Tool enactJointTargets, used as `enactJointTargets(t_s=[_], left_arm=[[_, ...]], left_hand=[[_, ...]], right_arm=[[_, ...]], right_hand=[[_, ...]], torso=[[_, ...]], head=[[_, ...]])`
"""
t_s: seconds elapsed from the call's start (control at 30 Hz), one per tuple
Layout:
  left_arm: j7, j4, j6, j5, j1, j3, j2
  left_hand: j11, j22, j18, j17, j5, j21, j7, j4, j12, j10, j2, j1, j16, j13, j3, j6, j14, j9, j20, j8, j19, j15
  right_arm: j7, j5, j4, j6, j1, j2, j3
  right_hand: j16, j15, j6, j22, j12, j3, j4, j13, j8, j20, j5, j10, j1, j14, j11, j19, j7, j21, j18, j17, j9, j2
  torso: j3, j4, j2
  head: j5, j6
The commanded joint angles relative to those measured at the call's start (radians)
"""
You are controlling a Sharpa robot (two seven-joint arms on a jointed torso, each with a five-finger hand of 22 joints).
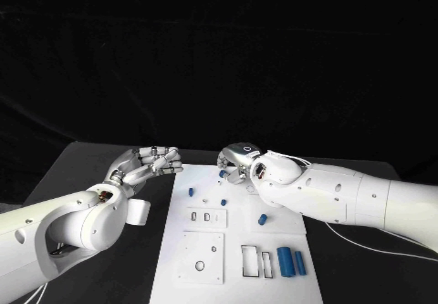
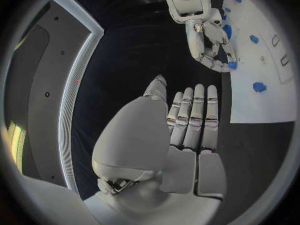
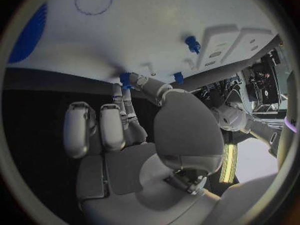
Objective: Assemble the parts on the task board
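Note:
The white task board [image 1: 239, 235] lies in the middle of the black table. My right hand [image 1: 239, 166] hovers at the board's far edge and pinches a small blue part [image 1: 223, 172] between thumb and a finger; the same part [image 2: 232, 65] sits at its fingertips in the left wrist view, and it shows as the blue part [image 3: 127, 79] in the right wrist view. My left hand [image 1: 150, 164] is left of the board, part open, fingers [image 2: 195, 116] slightly bent and close together, holding nothing. Loose blue parts [image 1: 192, 190] [image 1: 262, 219] lie on the board.
Two long blue cylinders [image 1: 292, 261] lie side by side near the board's front right. Beside them are narrow rectangular cut-outs [image 1: 256, 262], and a square plate with a round hole [image 1: 200, 256] sits at front left. A blue peg [image 3: 192, 44] stands by two slotted blocks.

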Motion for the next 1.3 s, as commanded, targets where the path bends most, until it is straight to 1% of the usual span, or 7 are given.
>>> enactJointTargets(t_s=[0.03, 0.23, 0.47, 0.8, 0.97, 1.13, 1.3], left_arm=[[0.003, 0.0, 0.02, -0.005, 0.002, 0.001, 0.002], [0.003, -0.005, 0.02, -0.005, 0.001, 0.001, 0.001], [0.003, -0.011, 0.022, -0.005, 0.001, 0.001, 0.001], [0.001, -0.02, 0.027, -0.004, 0.001, 0.001, 0.006], [0.001, -0.026, 0.03, -0.004, 0.001, 0.0, 0.009], [0.001, -0.028, 0.033, -0.004, 0.001, 0.0, 0.011], [0.0, -0.028, 0.035, -0.004, 0.001, 0.0, 0.012]], left_hand=[[0.009, -0.001, 0.011, 0.002, -0.005, -0.005, 0.0, -0.001, -0.005, 0.0, -0.002, -0.008, -0.007, 0.001, -0.005, -0.008, -0.007, 0.001, 0.006, 0.003, 0.0, 0.003], [0.009, -0.001, 0.011, 0.002, -0.005, -0.005, 0.0, -0.001, -0.005, 0.0, -0.002, -0.008, -0.007, 0.001, -0.005, -0.008, -0.007, 0.001, 0.006, 0.003, 0.0, 0.003], [0.009, -0.002, 0.011, 0.002, -0.008, -0.006, 0.0, -0.001, -0.006, 0.0, -0.002, -0.009, -0.008, 0.001, -0.005, -0.008, -0.008, 0.002, 0.006, 0.004, 0.0, 0.003], [0.009, -0.002, 0.011, 0.002, -0.008, -0.006, 0.0, -0.001, -0.006, 0.0, -0.002, -0.009, -0.008, 0.001, -0.005, -0.008, -0.008, 0.002, 0.006, 0.004, 0.0, 0.003], [0.009, -0.002, 0.011, 0.002, -0.008, -0.006, 0.0, -0.001, -0.006, 0.0, -0.002, -0.009, -0.008, 0.001, -0.005, -0.008, -0.008, 0.002, 0.006, 0.004, 0.0, 0.003], [0.009, -0.002, 0.011, 0.002, -0.008, -0.006, 0.0, -0.001, -0.006, 0.0, -0.002, -0.009, -0.008, 0.001, -0.005, -0.008, -0.008, 0.002, 0.006, 0.004, 0.0, 0.003], [0.009, -0.002, 0.011, 0.002, -0.008, -0.006, 0.0, -0.001, -0.006, 0.0, -0.002, -0.009, -0.008, 0.001, -0.005, -0.008, -0.008, 0.002, 0.006, 0.004, 0.0, 0.003]], right_arm=[[0.013, -0.015, 0.018, -0.037, 0.0, -0.012, 0.0], [0.006, -0.014, 0.082, -0.076, 0.0, -0.066, 0.001], [-0.005, 0.052, 0.211, -0.105, 0.006, -0.213, 0.019], [-0.029, 0.27, 0.303, -0.052, 0.014, -0.388, 0.025], [-0.052, 0.316, 0.304, 0.0, 0.013, -0.417, 0.024], [-0.065, 0.336, 0.283, 0.033, 0.007, -0.406, 0.022], [-0.071, 0.346, 0.259, 0.048, 0.0, -0.384, 0.02]], right_hand=[[-0.021, 0.008, -0.028, -0.047, -0.001, -0.062, 0.003, -0.012, -0.025, 0.005, 0.002, -0.055, 0.01, -0.002, 0.007, -0.033, 0.0, -0.032, 0.017, -0.04, -0.015, -0.017], [-0.032, 0.012, -0.044, -0.069, 0.013, -0.229, 0.032, -0.021, -0.055, 0.009, 0.013, -0.088, 0.07, -0.008, 0.012, -0.04, -0.011, -0.057, 0.022, -0.075, -0.048, 0.009], [-0.006, 0.001, 0.0, -0.026, 0.049, -0.224, 0.054, -0.008, -0.048, 0.0, 0.023, -0.018, 0.077, 0.005, -0.003, -0.008, -0.003, -0.036, 0.013, -0.044, -0.059, 0.016], [0.044, -0.03, -0.023, 0.032, 0.136, -0.191, 0.106, 0.062, -0.068, -0.026, 0.03, 0.211, 0.006, 0.02, -0.043, 0.026, -0.02, -0.003, 0.002, 0.019, -0.064, -0.039], [0.104, -0.058, -0.049, 0.103, 0.375, -0.326, 0.146, 0.312, -0.057, -0.057, 0.07, 0.231, 0.038, 0.041, -0.079, 0.066, -0.042, 0.036, -0.013, 0.121, -0.013, -0.04], [0.178, -0.053, -0.078, 0.178, 0.882, -0.409, 0.223, 0.83, -0.051, -0.05, 0.08, 0.206, 0.097, 0.066, -0.069, 0.106, -0.04, 0.077, -0.03, 0.273, 0.04, -0.018], [0.208, -0.046, -0.088, 0.221, 1.091, -0.424, 0.264, 1.033, -0.052, -0.045, 0.091, 0.258, 0.124, 0.078, -0.063, 0.13, -0.036, 0.103, -0.04, 0.344, 0.06, -0.015]], torso=[[0.0, -0.0001, -0.001], [-0.0001, -0.001, -0.001], [0.0019, -0.0082, -0.008], [0.0095, -0.0165, -0.014], [0.0124, -0.0181, -0.013], [0.0178, -0.0179, -0.011], [0.0186, -0.0155, -0.008]], head=[[0.0, 0.002], [0.0, 0.006], [-0.005, 0.007], [-0.016, 0.004], [-0.019, 0.005], [-0.015, 0.004], [-0.012, 0.004]])
